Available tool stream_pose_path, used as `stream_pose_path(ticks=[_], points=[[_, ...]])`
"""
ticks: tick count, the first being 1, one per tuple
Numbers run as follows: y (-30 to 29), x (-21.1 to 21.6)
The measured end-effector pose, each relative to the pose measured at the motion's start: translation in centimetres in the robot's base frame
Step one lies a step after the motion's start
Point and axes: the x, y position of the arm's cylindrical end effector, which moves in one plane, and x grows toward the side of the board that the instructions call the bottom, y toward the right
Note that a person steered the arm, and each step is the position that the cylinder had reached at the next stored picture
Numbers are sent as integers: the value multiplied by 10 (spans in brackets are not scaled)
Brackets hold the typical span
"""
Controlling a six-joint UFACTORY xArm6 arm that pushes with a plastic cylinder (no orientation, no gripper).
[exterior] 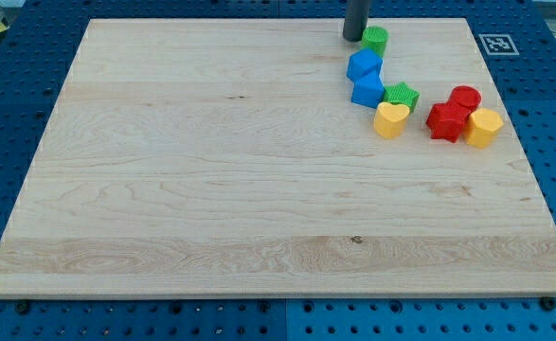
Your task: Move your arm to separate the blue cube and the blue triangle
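My tip (pixel 354 38) sat behind the touching blue cube (pixel 367 90) and blue triangle (pixel 363 64); unseparated, no claw in view.

Worktop (pixel 211 180): pale wood, matt, grain visible. Blue cube (pixel 367 90), blue triangle (pixel 363 64), yellow heart (pixel 390 119) and red block (pixel 447 121): plastic-looking, slightly glossy. My tip (pixel 354 37): dark, smooth, matt rod. Surrounding base (pixel 12 57): blue, perforated, satin.

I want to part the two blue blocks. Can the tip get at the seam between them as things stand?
Probably yes. My tip stands just behind the upper blue block, beside the green block. The lower blue block touches it; their left side looks open.
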Motion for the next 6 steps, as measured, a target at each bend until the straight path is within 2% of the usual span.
stream_pose_path(ticks=[3, 5, 6], points=[[-3, 111], [1, 114], [24, 120]])
